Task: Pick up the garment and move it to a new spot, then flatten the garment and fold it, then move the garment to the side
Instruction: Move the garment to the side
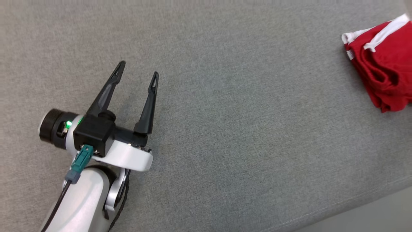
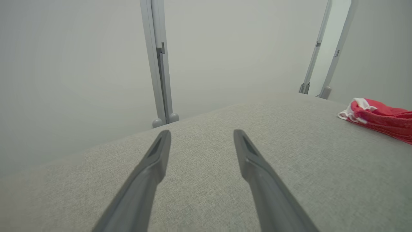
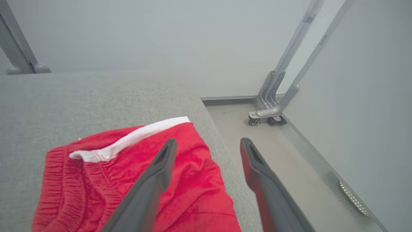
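– Garment first: where does the folded red knit garment with the white band (image 1: 383, 64) lie?
– At the far right of the grey fabric-covered table (image 1: 241, 129), a compact bundle close to the table's edge. The right fingers (image 3: 153, 183) hang over it, spread wide, pinching nothing; one crosses above the cloth, the other above the pale floor (image 3: 235, 129).
– And the left fingers (image 1: 148, 103)?
– Spread too, empty, over bare table, well apart from the garment.
– So what is the step?
– I judge it is the last one, setting the garment aside, and it looks all but done. To finish well, the right fingers should rise straight up before swinging away, so a tip does not catch a fold.
– Why the care?
– The cloth is soft knit, with a gathered elastic waistband and a flat white band; such layers slide on each other and would likely open at a tug. The table's woven cover looks coarse enough to grip the bottom layer, but the drop is near, and the fingers taper to hard, narrow tips.
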